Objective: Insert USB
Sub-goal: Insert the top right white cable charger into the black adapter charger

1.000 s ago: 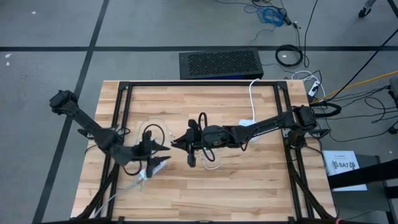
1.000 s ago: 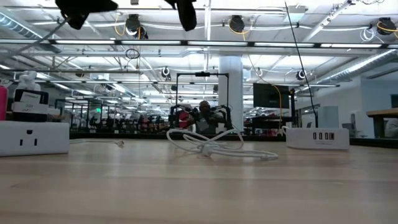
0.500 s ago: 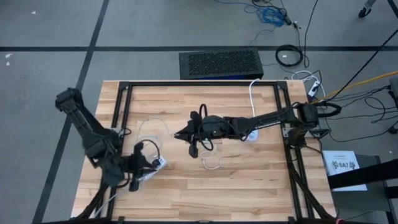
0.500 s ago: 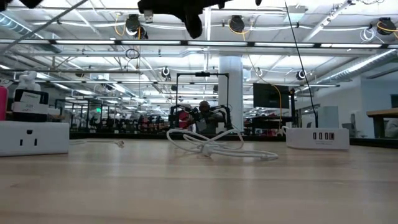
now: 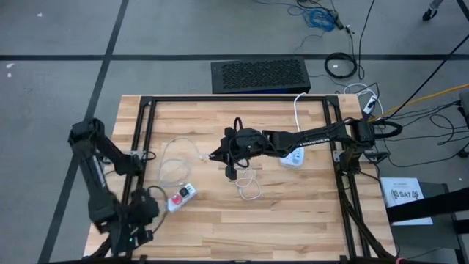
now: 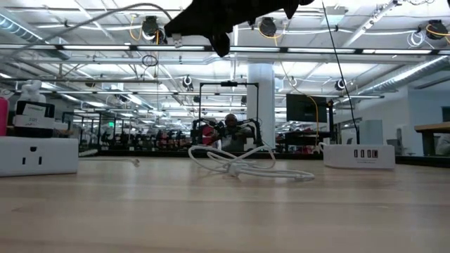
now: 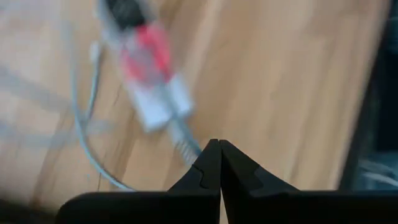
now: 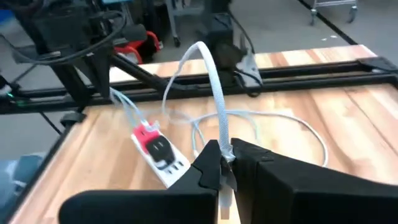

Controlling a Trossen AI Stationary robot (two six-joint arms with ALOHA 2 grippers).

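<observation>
Cable [image 8: 214, 93] is pinched in the right gripper [image 5: 217, 156] jaws above mid-counter; the power strip [image 5: 181, 196] lies to its left and nearer, long axis diagonal. The left gripper [image 7: 214, 163], jaws pressed together, is moving above the near-left part of the counter.

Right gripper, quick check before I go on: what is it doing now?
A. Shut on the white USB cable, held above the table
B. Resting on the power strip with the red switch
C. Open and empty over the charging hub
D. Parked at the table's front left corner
A. In the right wrist view the right gripper has its jaws closed on the white USB cable, and the low view shows it raised off the table.
</observation>
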